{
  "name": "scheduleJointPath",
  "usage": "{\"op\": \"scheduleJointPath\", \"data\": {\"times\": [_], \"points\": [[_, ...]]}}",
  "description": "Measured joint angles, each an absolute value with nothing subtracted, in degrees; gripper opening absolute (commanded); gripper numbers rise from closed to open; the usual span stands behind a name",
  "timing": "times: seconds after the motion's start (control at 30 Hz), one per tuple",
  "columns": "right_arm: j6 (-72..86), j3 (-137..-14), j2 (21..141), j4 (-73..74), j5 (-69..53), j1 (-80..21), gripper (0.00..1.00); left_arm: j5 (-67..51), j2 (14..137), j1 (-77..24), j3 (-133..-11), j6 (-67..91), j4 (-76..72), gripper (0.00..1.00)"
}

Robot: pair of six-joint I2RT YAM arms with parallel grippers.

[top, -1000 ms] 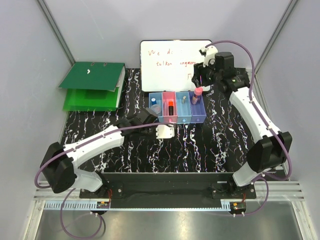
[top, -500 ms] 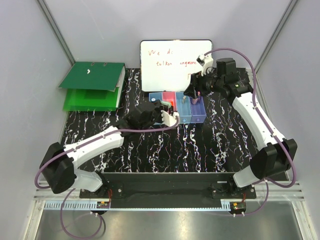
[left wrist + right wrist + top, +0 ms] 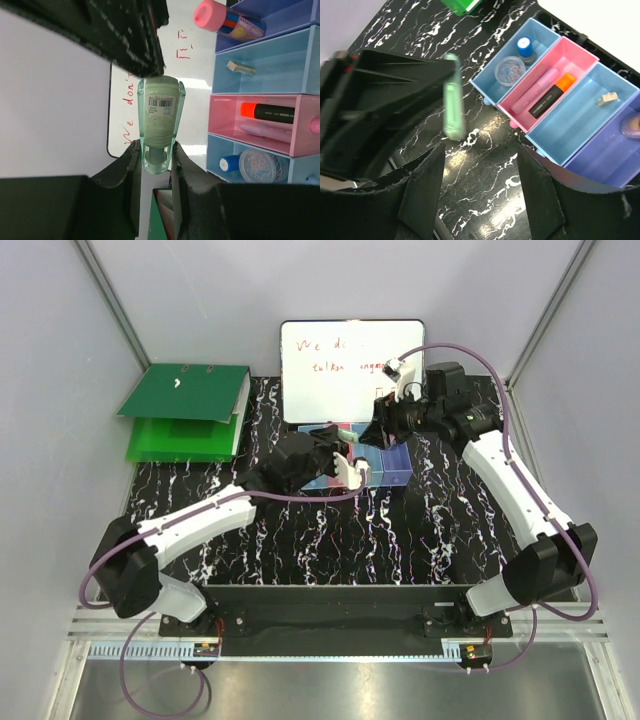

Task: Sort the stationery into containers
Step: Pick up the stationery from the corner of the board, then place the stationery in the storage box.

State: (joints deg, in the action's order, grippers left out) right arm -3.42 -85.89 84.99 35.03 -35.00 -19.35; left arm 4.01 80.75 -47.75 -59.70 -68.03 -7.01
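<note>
Now the left fingers [image 3: 125,175] pinch the green see-through tube [image 3: 160,120] just near of the bins [image 3: 575,125], apparently mid-delivery. The right fingers [image 3: 420,195] hang parted, empty. Next, close the right fingers on it, then release the left.

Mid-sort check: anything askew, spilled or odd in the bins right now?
Only the pink-capped tube: it leans in the purple bin, cap poking past the rim. Nothing looks spilled or damaged. The green see-through tube is held in the left gripper, not yet binned.
</note>
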Motion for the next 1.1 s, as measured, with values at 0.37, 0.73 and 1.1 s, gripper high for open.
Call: {"op": "scheduleJointPath", "data": {"times": [0.37, 0.73, 1.1], "points": [[-4.1, -85.86, 84.6, 35.42, -35.0, -21.87, 0.68, 2.22, 84.97, -47.99, -64.6, -68.77, -7.42, 0.0], [-4.51, -85.86, 84.62, 35.38, -33.89, -22.5, 0.6, 1.39, 85.49, -49.21, -66.0, -68.75, -7.79, 0.0], [-4.93, -85.67, 84.62, 35.0, -31.83, -22.48, 0.0, 1.13, 85.43, -49.98, -66.0, -68.51, -7.44, 0.0]]}}
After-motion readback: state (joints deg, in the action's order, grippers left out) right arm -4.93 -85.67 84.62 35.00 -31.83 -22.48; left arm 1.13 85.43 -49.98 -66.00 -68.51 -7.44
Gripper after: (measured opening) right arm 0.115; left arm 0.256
